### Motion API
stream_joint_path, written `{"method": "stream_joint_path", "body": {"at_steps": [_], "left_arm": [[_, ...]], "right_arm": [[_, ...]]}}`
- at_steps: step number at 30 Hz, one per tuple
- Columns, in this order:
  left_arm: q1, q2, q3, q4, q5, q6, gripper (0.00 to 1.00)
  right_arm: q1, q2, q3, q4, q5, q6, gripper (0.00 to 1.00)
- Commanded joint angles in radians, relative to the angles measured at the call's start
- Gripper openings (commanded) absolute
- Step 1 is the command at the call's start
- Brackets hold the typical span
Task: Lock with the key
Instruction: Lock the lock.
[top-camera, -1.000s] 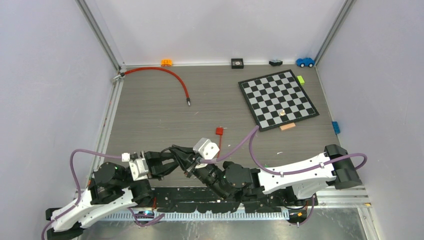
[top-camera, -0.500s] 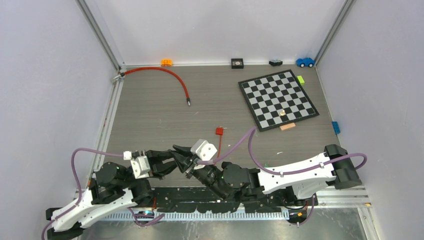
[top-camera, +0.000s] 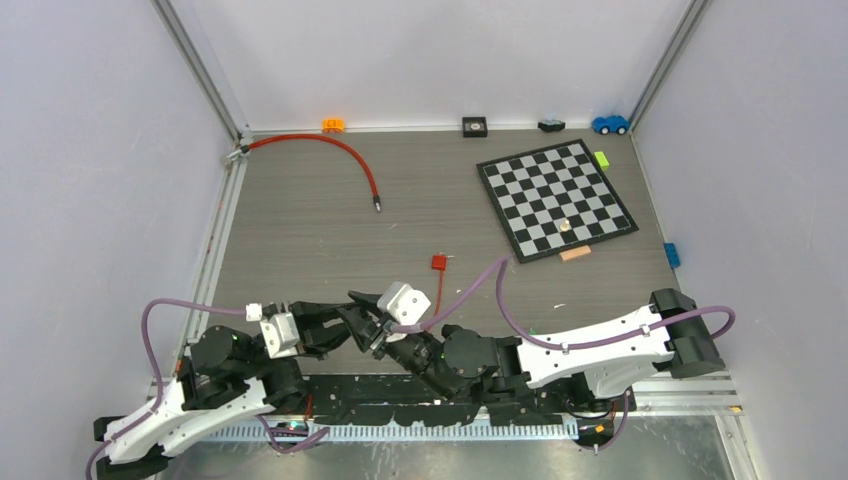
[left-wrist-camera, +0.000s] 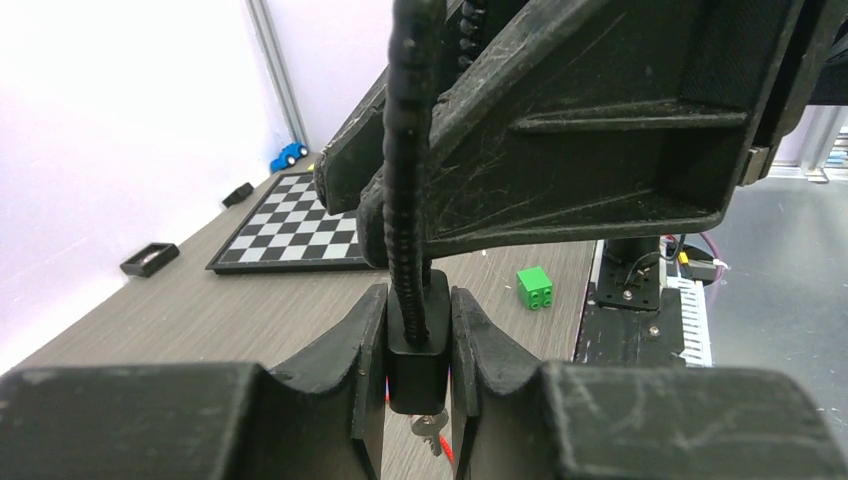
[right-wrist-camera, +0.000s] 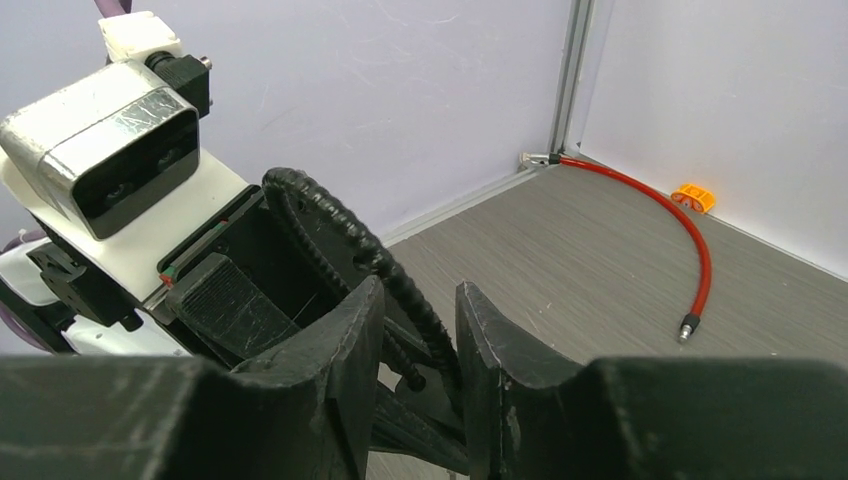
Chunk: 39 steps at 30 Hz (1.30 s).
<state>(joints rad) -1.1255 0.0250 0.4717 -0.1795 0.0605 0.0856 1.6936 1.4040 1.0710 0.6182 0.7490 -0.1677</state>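
My left gripper (left-wrist-camera: 418, 298) is shut on a small black lock body (left-wrist-camera: 418, 350). A silver key (left-wrist-camera: 428, 432) hangs from the lock's underside. The lock's black ribbed cable (left-wrist-camera: 405, 150) rises from the body and passes in front of my right gripper's fingers. In the right wrist view the cable (right-wrist-camera: 360, 240) loops down between my right gripper's (right-wrist-camera: 420, 300) fingers, which stand a little wider apart than the cable. Its loose end (right-wrist-camera: 410, 381) hangs free behind them. In the top view both grippers meet near the table's front edge, left (top-camera: 335, 330) and right (top-camera: 362, 315).
A red tag (top-camera: 438, 262) with a red cord lies just beyond the grippers. A chessboard (top-camera: 555, 198) lies at the back right and a red hose (top-camera: 345, 155) at the back left. A green brick (left-wrist-camera: 535, 288) sits near the front edge. Small toys line the back wall.
My right gripper has opened a little, still close against the left gripper. The left gripper has kept its hold on the lock.
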Motion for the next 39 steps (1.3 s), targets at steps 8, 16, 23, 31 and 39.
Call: {"method": "stream_joint_path", "body": {"at_steps": [8, 16, 23, 31, 39], "left_arm": [[0.002, -0.013, 0.021, 0.109, -0.052, -0.007, 0.00], [0.002, -0.013, 0.024, 0.106, -0.053, -0.006, 0.00], [0.002, -0.013, 0.031, 0.113, -0.087, -0.006, 0.00], [0.001, -0.013, 0.055, 0.212, -0.093, -0.024, 0.00], [0.002, 0.032, 0.116, 0.297, -0.102, -0.109, 0.00]], "right_arm": [[0.034, -0.044, -0.029, -0.050, 0.006, -0.017, 0.43], [0.052, -0.105, -0.064, -0.040, 0.046, -0.065, 0.43], [0.064, -0.185, -0.094, -0.125, -0.018, -0.071, 0.44], [0.066, -0.293, -0.201, -0.113, -0.100, -0.117, 0.48], [0.065, -0.310, -0.252, -0.032, -0.154, -0.196, 0.51]]}}
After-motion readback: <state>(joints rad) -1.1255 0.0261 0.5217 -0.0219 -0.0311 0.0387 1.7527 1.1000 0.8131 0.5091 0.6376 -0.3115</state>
